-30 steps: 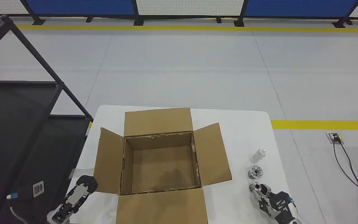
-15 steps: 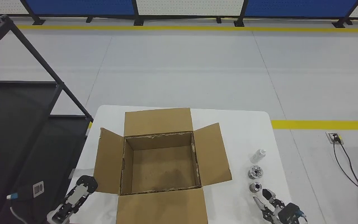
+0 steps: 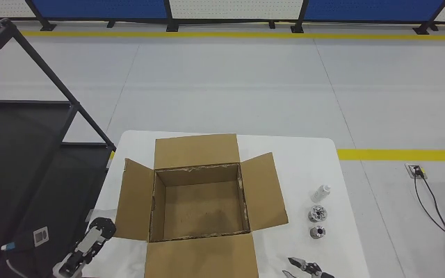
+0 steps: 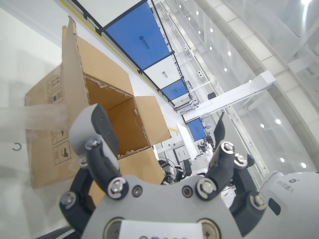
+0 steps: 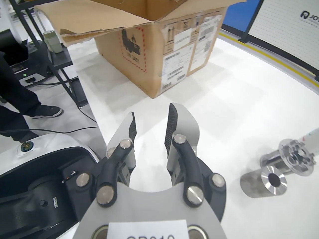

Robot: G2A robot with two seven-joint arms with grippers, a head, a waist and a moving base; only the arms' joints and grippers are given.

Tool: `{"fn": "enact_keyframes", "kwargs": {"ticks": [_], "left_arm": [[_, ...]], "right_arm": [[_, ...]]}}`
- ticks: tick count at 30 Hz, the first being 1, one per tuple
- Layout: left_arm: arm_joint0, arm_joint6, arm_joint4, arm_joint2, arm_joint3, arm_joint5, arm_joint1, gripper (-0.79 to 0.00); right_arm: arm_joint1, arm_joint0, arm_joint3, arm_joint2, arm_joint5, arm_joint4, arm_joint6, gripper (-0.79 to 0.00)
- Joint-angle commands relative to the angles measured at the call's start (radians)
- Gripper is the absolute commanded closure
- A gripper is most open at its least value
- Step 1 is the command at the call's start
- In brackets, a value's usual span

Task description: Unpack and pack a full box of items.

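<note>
White table (image 3: 306,149) with the cardboard box (image 3: 198,208) parked mid-table, all 4 flaps folded out so the arms get in from above; looks empty inside. Left gripper (image 4: 159,118) hangs beside the box's left flap, spread wide, holding nothing. Right gripper (image 5: 150,115) near the front edge, partly open, empty too. 3 items lined up right of the box: steel cylinder (image 5: 264,181), flanged hub (image 5: 295,156), small white bottle (image 3: 321,193). Probably waiting for repacking.

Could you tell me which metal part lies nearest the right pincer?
The plain cylinder with a central hole; the toothed flanged part sits farther from the right pincer.
</note>
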Motion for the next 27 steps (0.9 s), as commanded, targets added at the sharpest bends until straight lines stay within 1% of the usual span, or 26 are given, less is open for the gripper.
{"fn": "enact_keyframes", "kwargs": {"ticks": [1, 4, 6, 10, 13, 15, 17, 20, 24, 27], "left_arm": [[0.013, -0.038, 0.003, -0.006, 0.005, -0.014, 0.001, -0.785], [0.038, -0.135, -0.026, -0.009, 0.022, -0.042, 0.006, -0.785], [0.054, -0.186, -0.016, -0.023, 0.047, -0.071, 0.009, -0.785], [0.099, -0.28, -0.031, -0.033, 0.094, -0.113, 0.013, -0.785], [0.134, -0.359, -0.055, -0.042, 0.117, -0.115, 0.018, -0.785], [0.149, -0.428, -0.064, -0.042, 0.124, -0.089, 0.023, -0.785], [0.141, -0.451, -0.067, -0.04, 0.138, -0.064, 0.027, -0.785], [0.108, -0.461, -0.077, -0.011, 0.155, 0.006, 0.032, -0.785], [0.046, -0.435, 0.003, 0.024, 0.185, 0.06, 0.037, -0.785], [0.005, -0.422, 0.056, 0.067, 0.21, 0.092, 0.039, -0.785]], "right_arm": [[0.004, -0.009, -0.015, -0.005, -0.001, -0.016, -0.025, -0.296], [0.006, -0.017, -0.029, -0.009, 0.024, -0.017, -0.04, -0.311], [0.007, -0.014, -0.029, -0.004, 0.039, 0.003, -0.047, -0.305], [0.01, 0.0, -0.024, 0.005, 0.029, 0.04, -0.059, -0.299], [0.014, 0.01, -0.021, 0.01, 0.021, 0.053, -0.063, -0.314], [0.016, 0.017, -0.018, 0.012, 0.016, 0.062, -0.064, -0.311], [0.018, 0.024, -0.016, 0.013, 0.01, 0.067, -0.065, -0.314], [0.021, 0.03, -0.012, 0.016, 0.007, 0.072, -0.071, -0.314], [0.026, 0.027, -0.004, 0.022, 0.01, 0.074, -0.088, -0.305], [0.03, 0.021, 0.007, 0.029, 0.014, 0.082, -0.108, -0.305]]}}
